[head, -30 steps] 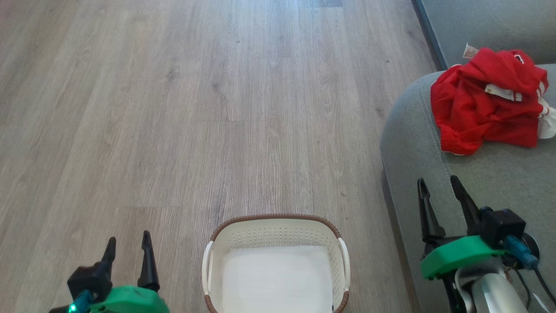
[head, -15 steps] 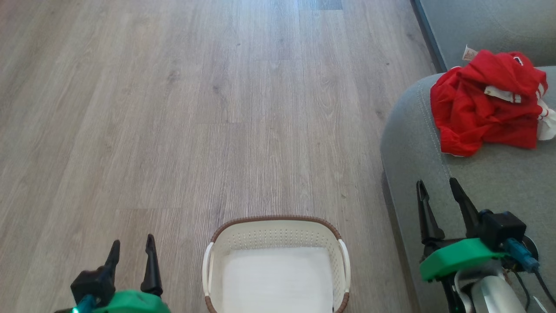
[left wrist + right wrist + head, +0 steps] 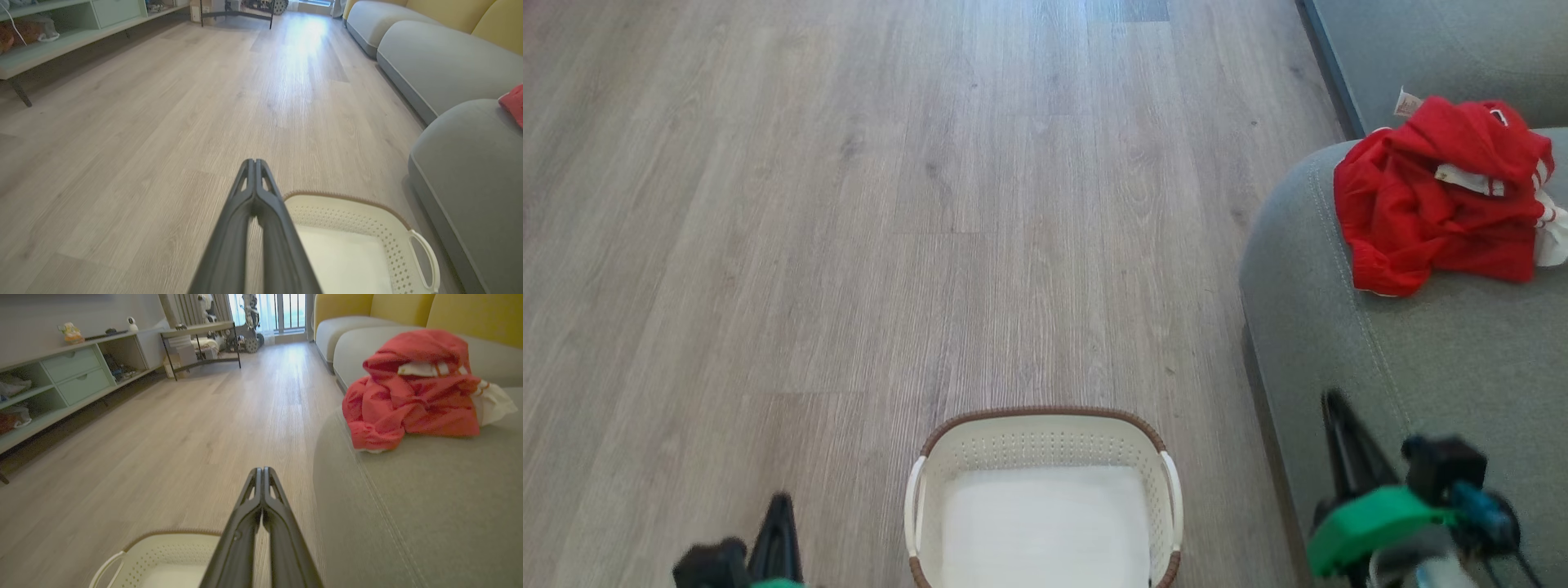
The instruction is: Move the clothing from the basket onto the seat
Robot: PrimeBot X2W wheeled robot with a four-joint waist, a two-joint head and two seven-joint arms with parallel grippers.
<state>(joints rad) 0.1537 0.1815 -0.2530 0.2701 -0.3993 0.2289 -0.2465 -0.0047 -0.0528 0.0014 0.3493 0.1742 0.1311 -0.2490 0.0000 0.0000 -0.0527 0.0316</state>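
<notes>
The red clothing [image 3: 1437, 200] lies bunched on the grey-green seat [image 3: 1462, 367] at the right; the right wrist view has the clothing [image 3: 412, 392] on the seat [image 3: 429, 506] ahead. The cream basket [image 3: 1043, 441] with a brown rim stands on the floor at the bottom centre, holding just its flat white bottom. My left gripper [image 3: 780, 506] is shut and low beside the basket's left, seen shut [image 3: 255, 162] with the basket [image 3: 347, 212] to its right. My right gripper [image 3: 1333, 402] is shut over the seat's front edge, fingers together [image 3: 261, 470], nothing held.
Pale wood floor [image 3: 931, 204] stretches ahead. A low shelf unit [image 3: 61, 384] runs along the left wall. More sofa cushions [image 3: 433, 65] with yellow backs continue beyond the seat. A metal-framed table [image 3: 200, 343] stands farther down the room.
Both grippers have gone from open to shut and dropped lower in the head view. The clothing and basket have stayed put.
</notes>
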